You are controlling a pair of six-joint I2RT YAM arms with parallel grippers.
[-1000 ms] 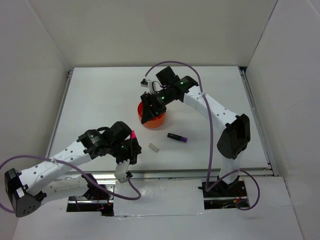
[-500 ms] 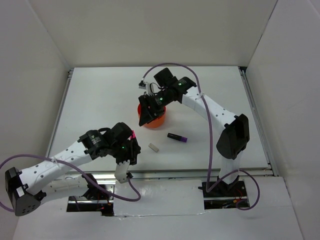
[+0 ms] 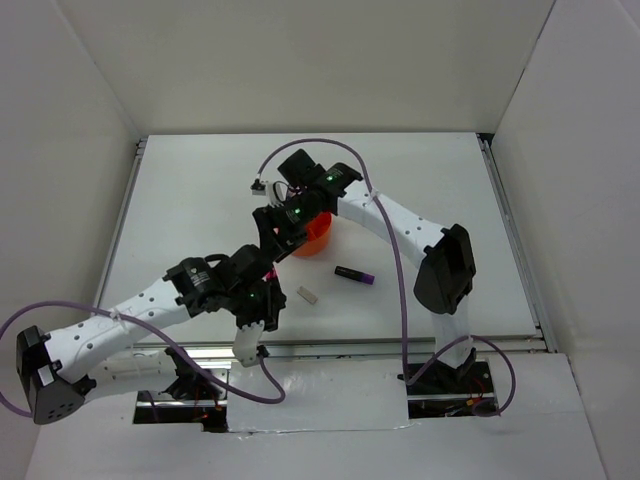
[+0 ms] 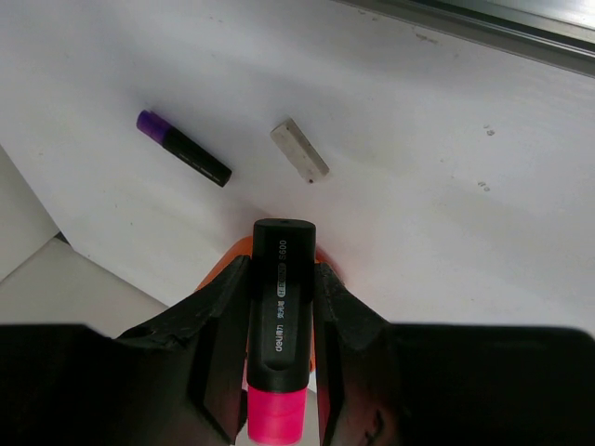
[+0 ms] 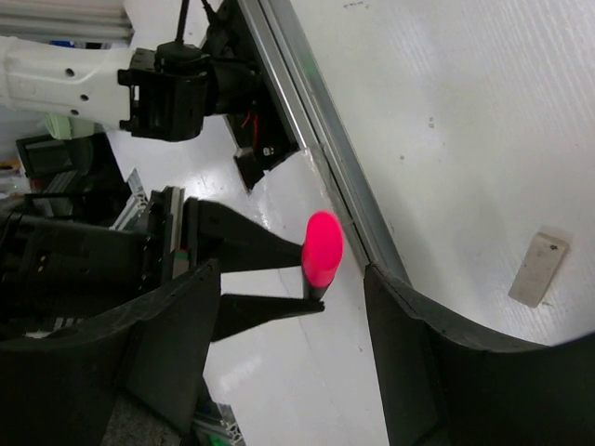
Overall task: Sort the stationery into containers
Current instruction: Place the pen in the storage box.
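Observation:
My left gripper (image 3: 262, 286) is shut on the pink-black marker (image 4: 282, 307), pink end toward my right gripper, held above the table's near middle. My right gripper (image 3: 270, 240) is open just beyond it. In the right wrist view the marker's pink end (image 5: 322, 246) stands between my open fingers (image 5: 177, 344), untouched. The orange organizer (image 3: 314, 241) sits behind the right arm, partly hidden. A sliver of orange (image 4: 234, 251) shows behind the held marker. The purple-black marker (image 3: 354, 275) and grey-white eraser (image 3: 308, 294) lie on the table, and both show in the left wrist view (image 4: 183, 148), (image 4: 299, 149).
White walls close in the table on the left, back and right. A metal rail (image 3: 330, 346) runs along the near edge. The right arm's purple cable (image 3: 400, 260) loops over the table. The eraser also shows in the right wrist view (image 5: 539, 268).
My right gripper has swung left and nearer, from over the orange organizer to just beside my left gripper. The left gripper has stayed almost still with the marker.

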